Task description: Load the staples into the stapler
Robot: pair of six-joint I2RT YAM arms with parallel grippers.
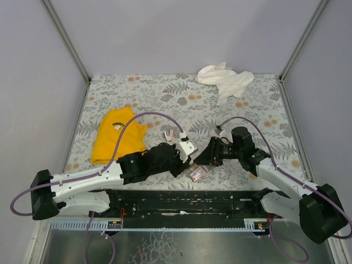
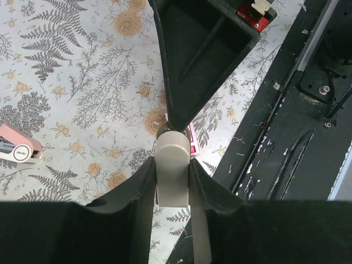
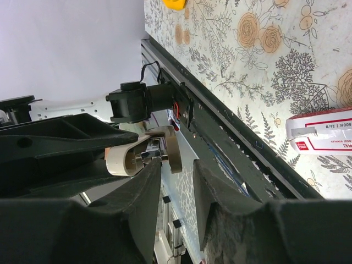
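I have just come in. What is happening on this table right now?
The left tool grips a small beige stapler above the table. The right tool, its jaws apart, has one fingertip at the stapler's far end. The pink stapler lies on the table, away from both tools, and the staple box lies below them. Neither is being handled at this moment.

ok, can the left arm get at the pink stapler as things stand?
Probably not yet. The left gripper is shut on the beige stapler, so its jaws are full. The pink stapler lies uncovered off to one side; once the beige one is released, the way looks free.
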